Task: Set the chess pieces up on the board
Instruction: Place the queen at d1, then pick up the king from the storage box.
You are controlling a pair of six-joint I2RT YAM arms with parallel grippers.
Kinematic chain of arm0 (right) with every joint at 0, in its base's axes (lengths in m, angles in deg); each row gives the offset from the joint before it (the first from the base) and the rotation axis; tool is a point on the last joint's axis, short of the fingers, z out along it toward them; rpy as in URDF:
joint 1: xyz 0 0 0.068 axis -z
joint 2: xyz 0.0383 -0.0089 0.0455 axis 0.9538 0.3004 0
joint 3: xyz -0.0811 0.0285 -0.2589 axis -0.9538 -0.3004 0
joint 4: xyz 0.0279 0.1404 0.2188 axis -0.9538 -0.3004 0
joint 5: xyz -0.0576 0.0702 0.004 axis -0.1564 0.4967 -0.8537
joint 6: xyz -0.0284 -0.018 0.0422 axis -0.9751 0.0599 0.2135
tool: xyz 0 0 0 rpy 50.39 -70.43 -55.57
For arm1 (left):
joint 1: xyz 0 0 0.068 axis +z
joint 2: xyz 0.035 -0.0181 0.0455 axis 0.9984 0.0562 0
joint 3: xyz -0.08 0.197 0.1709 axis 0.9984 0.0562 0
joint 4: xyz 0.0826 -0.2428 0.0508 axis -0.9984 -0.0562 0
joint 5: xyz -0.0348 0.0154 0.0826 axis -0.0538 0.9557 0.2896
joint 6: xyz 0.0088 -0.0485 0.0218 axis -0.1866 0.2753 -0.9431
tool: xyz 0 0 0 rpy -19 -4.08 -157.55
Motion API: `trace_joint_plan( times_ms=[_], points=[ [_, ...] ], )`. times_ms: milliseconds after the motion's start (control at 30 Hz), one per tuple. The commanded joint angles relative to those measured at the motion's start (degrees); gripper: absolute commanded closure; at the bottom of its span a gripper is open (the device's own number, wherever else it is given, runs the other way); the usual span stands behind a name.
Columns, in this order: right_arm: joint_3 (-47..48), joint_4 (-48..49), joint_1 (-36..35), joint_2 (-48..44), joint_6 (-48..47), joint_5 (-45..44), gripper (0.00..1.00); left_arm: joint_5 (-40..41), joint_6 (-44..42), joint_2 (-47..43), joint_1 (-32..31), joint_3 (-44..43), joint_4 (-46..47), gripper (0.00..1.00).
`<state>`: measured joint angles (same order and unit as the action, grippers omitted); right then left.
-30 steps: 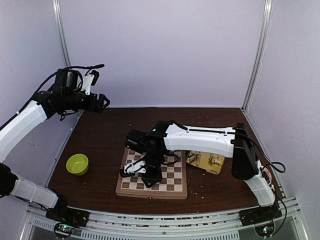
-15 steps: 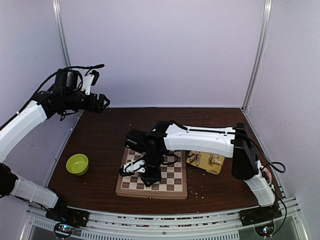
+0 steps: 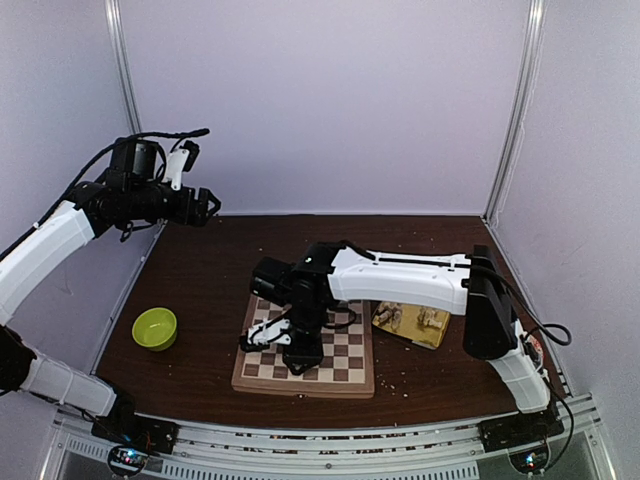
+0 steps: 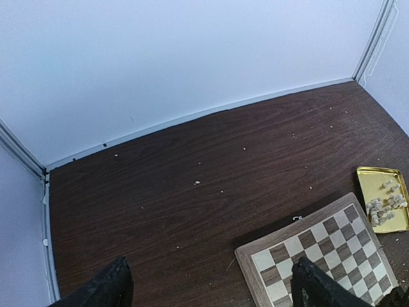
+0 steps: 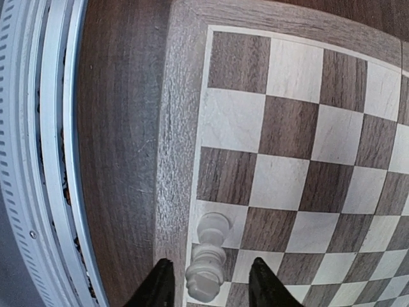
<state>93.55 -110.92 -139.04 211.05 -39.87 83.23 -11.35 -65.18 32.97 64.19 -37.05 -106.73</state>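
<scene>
The wooden checkered board [image 3: 352, 362] lies at the table's front middle. My right gripper [image 3: 303, 352] hangs low over the board's front left part. In the right wrist view its gripper [image 5: 210, 274] is open, with one cream-white chess piece [image 5: 209, 259] standing between the fingers at the board's [image 5: 287, 128] edge column, a gap on each side. Several more chess pieces [image 4: 382, 206] lie on the gold tray [image 4: 367, 176]. My left gripper [image 3: 208, 205] is open and empty, raised high at the back left, far from the board [image 4: 319, 249].
The gold tray [image 3: 436, 341] sits right of the board. A green bowl [image 3: 155, 328] stands at the front left. Crumbs dot the dark table. White walls close in the back and sides, and a metal rail [image 5: 57, 160] runs along the near edge.
</scene>
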Motion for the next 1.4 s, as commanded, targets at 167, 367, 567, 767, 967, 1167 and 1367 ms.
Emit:
trace_joint_plan(
  times_ms=[167, 367, 567, 767, 967, 1167, 1367],
  points=[
    [-18.72, 5.15, 4.76, -22.63, -1.64, 0.02, 0.51, -3.05, 1.19, 6.09, -0.01, -0.69, -0.38, 0.09],
    [-40.03, 15.49, 15.6, -34.9, 0.87, 4.24, 0.51, -5.44, 4.93, 14.71, -0.16, -3.18, -5.14, 0.16],
    [-51.0, 23.4, 28.74, -41.95, 1.21, 5.64, 0.56, -8.42, 2.22, 20.63, -5.42, -5.1, -7.81, 0.24],
    [-55.76, 29.54, 33.66, -43.26, 2.27, -6.0, 0.65, -2.24, -1.52, 23.27, -14.79, -5.5, -7.26, 0.3],
    [-52.83, 28.41, 34.18, -39.16, 3.04, -3.62, 0.7, 1.09, 0.15, 25.17, -21.02, -6.95, -3.86, 0.28],
    [-49.58, 26.74, 33.76, -33.54, 3.92, -1.19, 0.76, -7.04, 6.35, 23.03, -21.18, -6.29, 1.56, 0.26],
    [-48.56, 26.55, 31.53, -30.97, 3.76, -3.33, 0.8, -7.58, 7.8, 20.65, -21.18, -5.15, 3.87, 0.25]
  ],
)
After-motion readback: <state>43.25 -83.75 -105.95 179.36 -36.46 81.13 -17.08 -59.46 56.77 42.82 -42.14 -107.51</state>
